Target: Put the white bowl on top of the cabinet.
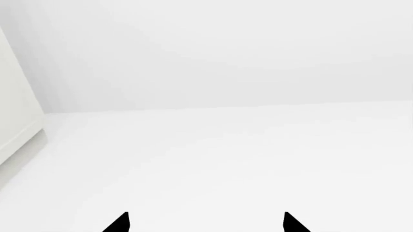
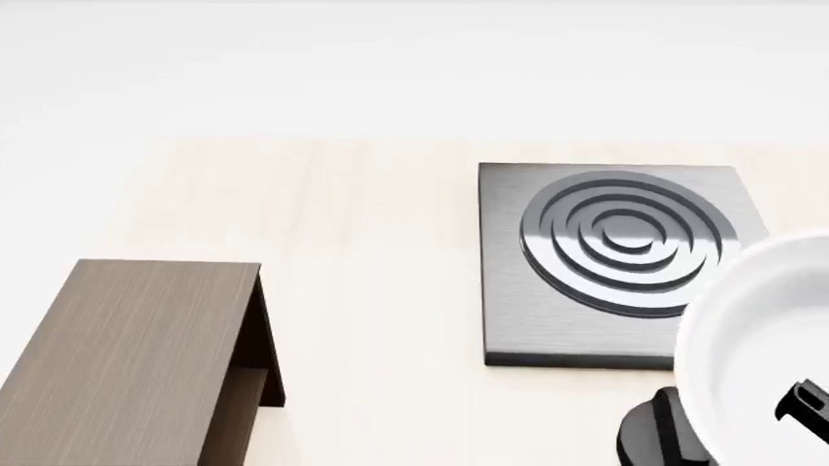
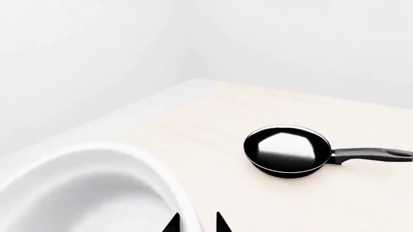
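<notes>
Item, nearest: my right gripper (image 3: 197, 223), fingertips pinched on the wall of the white bowl (image 2: 764, 340), one inside, one outside; bowl lifted, at the right of the head view, away from the black frying pan (image 3: 287, 151).

Item: my left gripper (image 1: 206, 223), spread, holding nothing.

Item, beyond: grey stove plate (image 2: 518, 320), unused.

Item, far left: the cabinet (image 2: 123, 359), top bare.

Status: pick-up apparently done; carry leftward and placement outstanding.
</notes>
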Controlling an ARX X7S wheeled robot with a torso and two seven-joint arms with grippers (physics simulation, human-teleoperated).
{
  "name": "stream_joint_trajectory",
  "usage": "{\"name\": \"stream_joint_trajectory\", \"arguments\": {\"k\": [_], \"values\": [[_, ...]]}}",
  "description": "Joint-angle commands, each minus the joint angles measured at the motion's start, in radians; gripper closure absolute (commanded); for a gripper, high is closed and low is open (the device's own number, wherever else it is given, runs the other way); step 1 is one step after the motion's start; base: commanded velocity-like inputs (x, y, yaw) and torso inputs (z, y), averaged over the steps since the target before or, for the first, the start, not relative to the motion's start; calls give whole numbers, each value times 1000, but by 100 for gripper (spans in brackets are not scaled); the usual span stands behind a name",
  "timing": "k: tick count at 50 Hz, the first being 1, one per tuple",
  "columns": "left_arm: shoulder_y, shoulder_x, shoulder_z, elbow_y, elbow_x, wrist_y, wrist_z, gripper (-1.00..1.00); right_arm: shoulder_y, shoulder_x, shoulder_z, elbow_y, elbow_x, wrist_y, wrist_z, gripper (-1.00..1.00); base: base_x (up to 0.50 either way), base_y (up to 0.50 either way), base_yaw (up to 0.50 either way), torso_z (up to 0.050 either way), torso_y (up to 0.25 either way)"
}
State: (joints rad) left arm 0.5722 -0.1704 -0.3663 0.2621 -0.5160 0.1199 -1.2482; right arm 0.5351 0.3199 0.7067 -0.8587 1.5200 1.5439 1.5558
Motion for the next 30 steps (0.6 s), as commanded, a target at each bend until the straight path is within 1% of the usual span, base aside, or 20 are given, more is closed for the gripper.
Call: {"name": "stream_joint_trajectory", "arguments": {"k": [1,7,11,17,20,23,27,30], "values": [[-3,-1,2,-3,-1,0,1,-100,86,-20,-89,38,27,0,11,100,0,0,0,0,0],[-1,-1,1,-2,-2,0,0,-100,141,-28,-189,81,-54,-21,-38,100,0,0,0,0,2],[2,-1,-1,1,-4,2,0,-100,213,-29,-276,133,-95,-23,-46,100,0,0,0,0,3],[5,0,-4,2,-7,5,1,-100,257,-31,-404,197,-217,-64,-137,100,0,0,0,0,0],[4,0,-3,2,-7,5,1,-100,280,-31,-447,226,-248,-73,-154,100,0,0,0,0,3],[3,0,-2,0,-6,4,1,-100,301,-32,-470,246,-251,-73,-160,100,0,0,0,0,0],[2,-1,-1,-2,-6,4,1,-100,324,-65,-443,319,-207,-83,-156,100,0,0,0,0,0],[1,-1,0,-3,-5,4,1,-100,345,-67,-476,360,-221,-87,-182,100,0,0,0,0,3]]}}
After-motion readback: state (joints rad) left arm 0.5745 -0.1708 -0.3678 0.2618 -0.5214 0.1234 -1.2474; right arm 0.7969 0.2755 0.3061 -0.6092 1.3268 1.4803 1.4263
